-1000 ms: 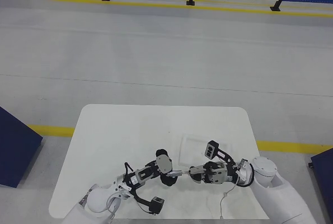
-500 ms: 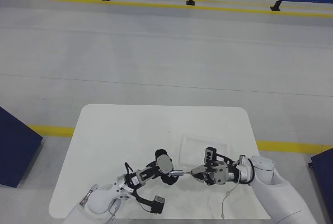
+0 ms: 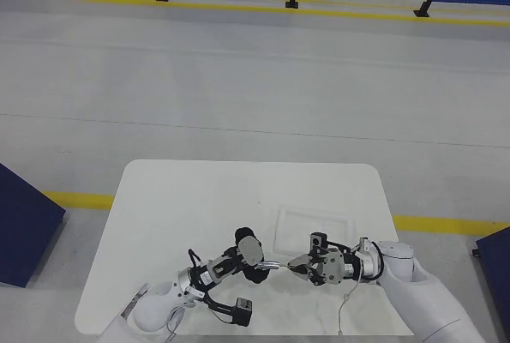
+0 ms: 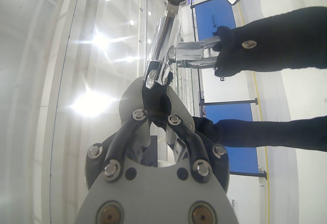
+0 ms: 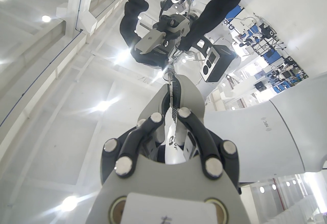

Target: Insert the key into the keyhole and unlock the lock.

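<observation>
At the far left edge of the top view a dark blue panel (image 3: 10, 219) stands on the grey floor (image 3: 237, 77). A yellow line (image 3: 79, 200) runs from the panel to the white table (image 3: 195, 197) and shows again on the table's right. The table's round-cornered top takes up the lower middle of the frame. High over the table, left of centre, the left gripper (image 3: 261, 267) points to the right. In the left wrist view its fingers (image 4: 130, 99) are clamped on one end of the chrome lock (image 4: 163, 38). A black-sleeved cable (image 4: 268, 41) leaves the lock's side toward the right edge of that frame, and bright ceiling lights (image 4: 86, 104) glare at its left. At the lock's other end the key (image 4: 171, 9) meets the barrel with part of its blade bare; how deep it sits cannot be told. Just right of the lock in the top view, the right gripper (image 3: 299, 267) faces left, pinched together on the key's head. A faint pale rectangle (image 3: 319, 225) lies on the table above the two grippers. At the lower right edge stands a second blue panel (image 3: 505, 257).
</observation>
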{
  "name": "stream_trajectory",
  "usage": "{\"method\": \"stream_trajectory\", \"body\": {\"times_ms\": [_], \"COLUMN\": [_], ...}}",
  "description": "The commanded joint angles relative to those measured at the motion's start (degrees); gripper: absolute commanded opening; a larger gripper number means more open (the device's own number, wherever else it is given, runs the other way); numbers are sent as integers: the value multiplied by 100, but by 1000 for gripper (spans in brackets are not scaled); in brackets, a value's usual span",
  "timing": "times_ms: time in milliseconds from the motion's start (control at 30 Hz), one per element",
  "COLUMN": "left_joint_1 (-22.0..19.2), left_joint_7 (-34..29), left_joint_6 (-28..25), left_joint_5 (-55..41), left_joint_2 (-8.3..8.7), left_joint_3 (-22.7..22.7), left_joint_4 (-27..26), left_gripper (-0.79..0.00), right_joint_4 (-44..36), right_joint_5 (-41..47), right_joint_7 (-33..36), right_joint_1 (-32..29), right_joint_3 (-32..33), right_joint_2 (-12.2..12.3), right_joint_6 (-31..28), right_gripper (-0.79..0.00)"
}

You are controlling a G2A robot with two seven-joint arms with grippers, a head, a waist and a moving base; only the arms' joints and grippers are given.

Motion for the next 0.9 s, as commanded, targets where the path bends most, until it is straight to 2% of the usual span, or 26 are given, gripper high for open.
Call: {"method": "stream_trajectory", "body": {"times_ms": [0, 667, 867], "left_joint_1": [8, -125, -156], "left_joint_7": [-77, -203, -292], "left_joint_6": [26, 46, 31], "left_joint_5": [152, 206, 206], "left_joint_2": [1, 166, 214], "left_joint_3": [-25, 77, 152], "left_joint_4": [-10, 24, 21], "left_gripper": [-785, -785, -785], "right_joint_4": [-6, -15, -15], "right_joint_5": [128, 944, 944], "right_joint_7": [-48, -409, -409], "right_joint_1": [18, 347, 347], "right_joint_3": [-63, -658, -658], "right_joint_2": [21, 332, 332], "right_joint_6": [49, 410, 410], "right_gripper": [-785, -785, -785]}}
